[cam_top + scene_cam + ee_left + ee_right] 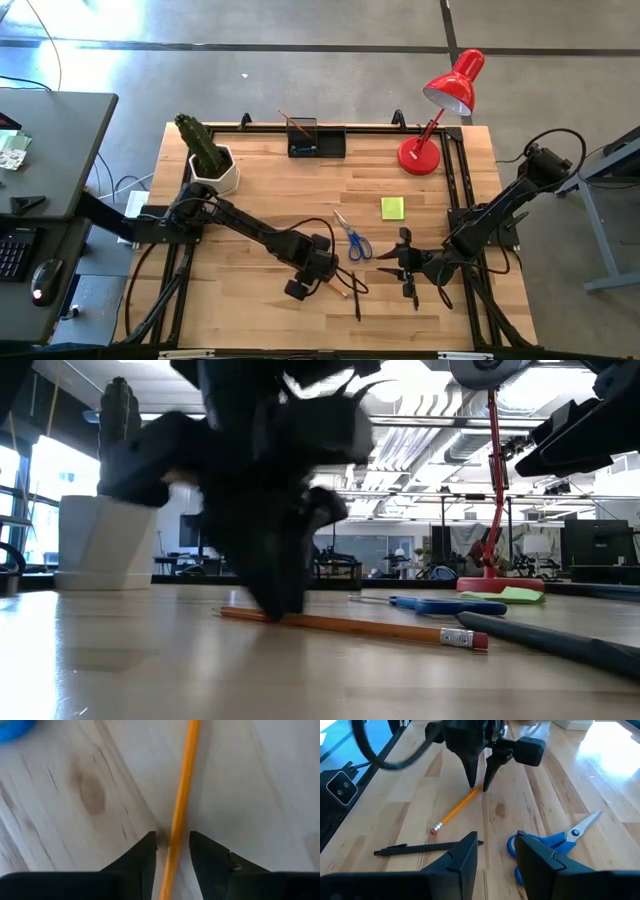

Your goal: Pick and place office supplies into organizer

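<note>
pale wooden tabletop carries a thin orange-wood pencil with pink eraser, lying flat at the front; left gripper straddles it, fingers parted, tips down, not yet closed.

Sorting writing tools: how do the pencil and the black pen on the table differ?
The pencil is orange with a pink eraser end; the black pen is dark all over. The pencil lies between the open left pincer fingers; the pen lies apart, nearer the open right pincer. Both lie flat on the table.
</note>
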`<state>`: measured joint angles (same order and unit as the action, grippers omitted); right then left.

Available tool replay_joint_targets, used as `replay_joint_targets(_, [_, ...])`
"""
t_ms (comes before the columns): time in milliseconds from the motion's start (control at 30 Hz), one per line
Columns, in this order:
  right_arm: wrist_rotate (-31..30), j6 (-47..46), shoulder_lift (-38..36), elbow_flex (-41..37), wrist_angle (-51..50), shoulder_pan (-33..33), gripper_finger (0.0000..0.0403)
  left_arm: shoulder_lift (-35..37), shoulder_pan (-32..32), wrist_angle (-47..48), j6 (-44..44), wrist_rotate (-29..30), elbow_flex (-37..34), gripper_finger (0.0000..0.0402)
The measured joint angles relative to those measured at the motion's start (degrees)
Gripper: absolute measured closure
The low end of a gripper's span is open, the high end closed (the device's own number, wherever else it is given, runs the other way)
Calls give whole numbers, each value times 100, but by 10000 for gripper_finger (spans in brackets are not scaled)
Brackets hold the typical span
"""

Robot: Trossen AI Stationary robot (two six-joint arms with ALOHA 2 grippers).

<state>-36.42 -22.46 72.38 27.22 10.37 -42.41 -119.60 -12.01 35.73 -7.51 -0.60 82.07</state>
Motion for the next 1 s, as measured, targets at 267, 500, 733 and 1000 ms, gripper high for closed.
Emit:
replay_joint_targets(267, [0,-3,0,0,-7,2,279,-62,-2,97,-7,22,27,338])
replay_joint_targets(500, [0,-4,0,0,5,0,279,-76,-18,154,-24,33,27,361])
replay_joint_targets(733, [0,-4,0,0,4,2,279,-117,-49,156,18,86,35,359])
replay_joint_targets(1000, [9,-22,0,0,0,2,279,-172,-42,524,-91,127,314,380])
